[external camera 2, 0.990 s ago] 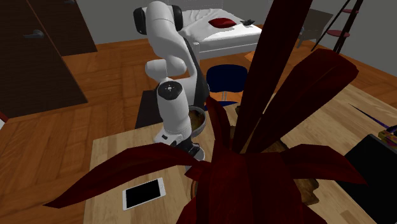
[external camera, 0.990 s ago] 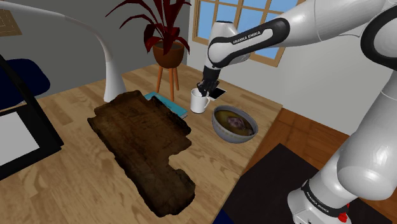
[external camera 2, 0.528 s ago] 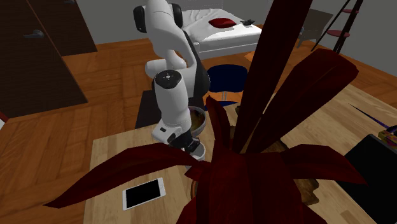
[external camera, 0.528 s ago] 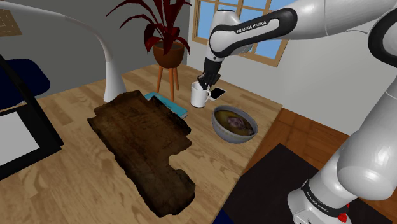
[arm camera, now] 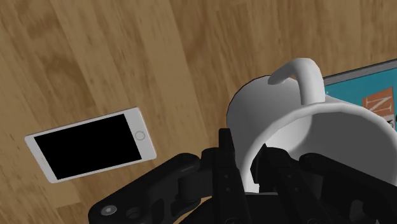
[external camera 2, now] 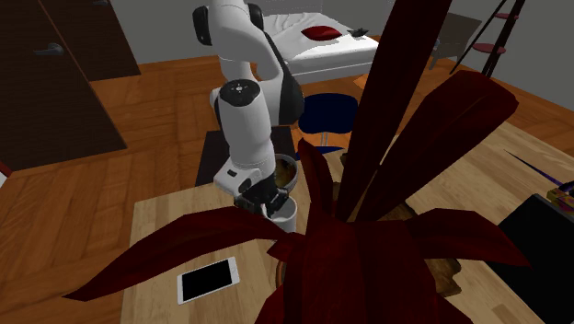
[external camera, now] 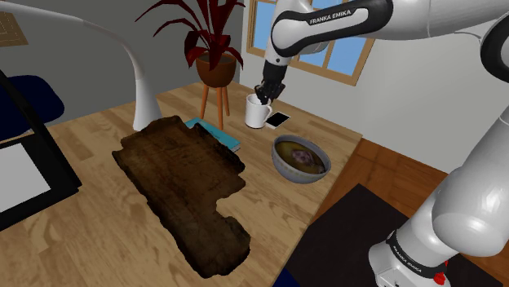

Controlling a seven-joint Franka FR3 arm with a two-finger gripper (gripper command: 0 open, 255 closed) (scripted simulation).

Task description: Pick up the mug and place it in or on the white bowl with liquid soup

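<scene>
A white mug (external camera: 256,112) hangs in the air above the wooden table (external camera: 98,220), and my black gripper (external camera: 263,96) is shut on its rim from above. In the wrist view one finger (arm camera: 226,159) is outside the mug (arm camera: 299,121) wall and the other inside, with the handle pointing away from the gripper (arm camera: 248,168). The grey bowl (external camera: 300,159) of brown soup stands on the table to the shoulder view's right of the mug, nearer the stand. In the second exterior view the mug (external camera 2: 283,214) hangs under the gripper (external camera 2: 262,195), in front of the bowl (external camera 2: 283,171).
A white phone (external camera: 278,120) lies on the table just below and beyond the mug. A teal book (external camera: 214,132) sits beside a dark brown mat (external camera: 183,183). A white lamp (external camera: 139,73) and a red-leaved plant (external camera: 214,41) stand behind. Red leaves (external camera 2: 386,184) block much of the second exterior view.
The gripper has risen with the mug clasped in it, lifting the mug off the table. The bowl, phone and book have stayed put.
</scene>
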